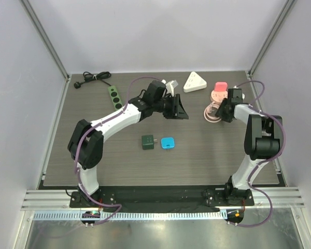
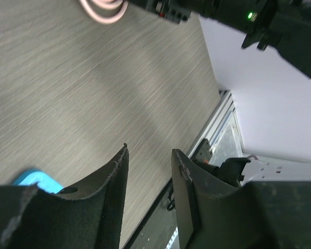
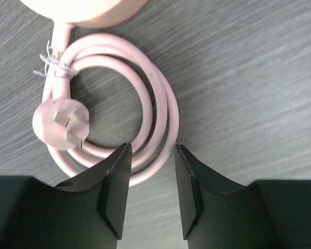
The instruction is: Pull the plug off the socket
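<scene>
- White-walled booth with a dark wood-grain table (image 1: pixel 93 161); your work is at its far right.
- The reddish plug (image 1: pixel 221 85) looks seated on the round pink socket (image 1: pixel 216 96) near the right wall. That's my read, since the seam is too small to see.
- The socket lies loose on the table. Pull the plug with nothing bracing it and the whole unit likely lifts too.
- The pink cord (image 3: pixel 160 104) coils just beside the socket, and its cord-end plug (image 3: pixel 59 124) lies pins up. Don't take that one for the target.
- Your right gripper (image 3: pixel 152 148) hangs over the coil, jaws parted and holding nothing. Drop straight down and you pinch cord, not plug.
- Your left gripper (image 2: pixel 150 150) is in the air mid-table, jaws a narrow gap apart and empty. It's too far off to brace the socket.
- Bring the left arm in carelessly and the wrists may knock.
- The blue block (image 1: pixel 168 143) and dark green adapter (image 1: pixel 147 142) sit mid-table, well apart from the socket. They may be a second pair; I cannot tell.
</scene>
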`<control>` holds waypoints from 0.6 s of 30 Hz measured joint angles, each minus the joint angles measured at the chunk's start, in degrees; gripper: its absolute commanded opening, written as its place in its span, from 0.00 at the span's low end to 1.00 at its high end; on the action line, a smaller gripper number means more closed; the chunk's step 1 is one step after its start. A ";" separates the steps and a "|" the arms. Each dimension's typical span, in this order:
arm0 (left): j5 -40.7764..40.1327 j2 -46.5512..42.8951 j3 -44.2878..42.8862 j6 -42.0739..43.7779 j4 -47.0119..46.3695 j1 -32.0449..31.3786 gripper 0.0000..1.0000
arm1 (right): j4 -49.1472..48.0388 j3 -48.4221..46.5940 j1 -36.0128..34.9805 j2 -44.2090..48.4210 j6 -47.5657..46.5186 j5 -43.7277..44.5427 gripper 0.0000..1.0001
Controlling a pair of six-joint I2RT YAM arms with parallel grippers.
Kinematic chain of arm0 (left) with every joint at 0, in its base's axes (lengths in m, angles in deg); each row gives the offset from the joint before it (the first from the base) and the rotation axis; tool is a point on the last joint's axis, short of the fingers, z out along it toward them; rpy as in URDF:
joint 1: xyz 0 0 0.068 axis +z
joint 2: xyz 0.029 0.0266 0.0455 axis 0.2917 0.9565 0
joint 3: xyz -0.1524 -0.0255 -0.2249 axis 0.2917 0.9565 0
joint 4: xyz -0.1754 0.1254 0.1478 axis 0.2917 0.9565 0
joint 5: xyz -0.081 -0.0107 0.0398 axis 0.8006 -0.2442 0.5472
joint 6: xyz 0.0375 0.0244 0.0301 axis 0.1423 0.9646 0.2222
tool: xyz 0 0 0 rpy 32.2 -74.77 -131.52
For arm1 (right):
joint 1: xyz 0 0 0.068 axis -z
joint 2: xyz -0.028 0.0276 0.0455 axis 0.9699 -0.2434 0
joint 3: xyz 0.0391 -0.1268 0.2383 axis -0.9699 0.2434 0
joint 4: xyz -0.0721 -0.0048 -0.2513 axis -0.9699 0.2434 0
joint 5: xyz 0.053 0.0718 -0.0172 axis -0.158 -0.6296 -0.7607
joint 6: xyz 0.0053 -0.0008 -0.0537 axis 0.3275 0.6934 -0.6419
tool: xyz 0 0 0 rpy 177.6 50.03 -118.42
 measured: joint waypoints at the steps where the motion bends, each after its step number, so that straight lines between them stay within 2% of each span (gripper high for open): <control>1: -0.39 0.20 -0.76 0.07 -0.22 -0.15 0.39 | 0.72 0.11 0.00 0.50 0.07 -0.15 0.47; 5: -2.36 1.46 -3.93 0.35 -0.94 -0.94 0.39 | 2.47 -1.05 0.02 2.05 1.14 -0.39 0.52; 8: -3.74 2.69 -5.62 0.35 -1.46 -1.66 0.41 | 2.80 -5.86 0.50 1.22 2.27 -0.44 0.55; 13: -5.53 4.50 -6.99 1.31 -1.42 -2.40 0.43 | -1.07 -16.28 2.10 -3.74 6.54 -1.07 0.56; 18: -6.10 7.52 -11.34 4.83 0.04 -2.45 0.48 | -3.69 -21.77 4.13 -9.88 9.44 -1.62 0.60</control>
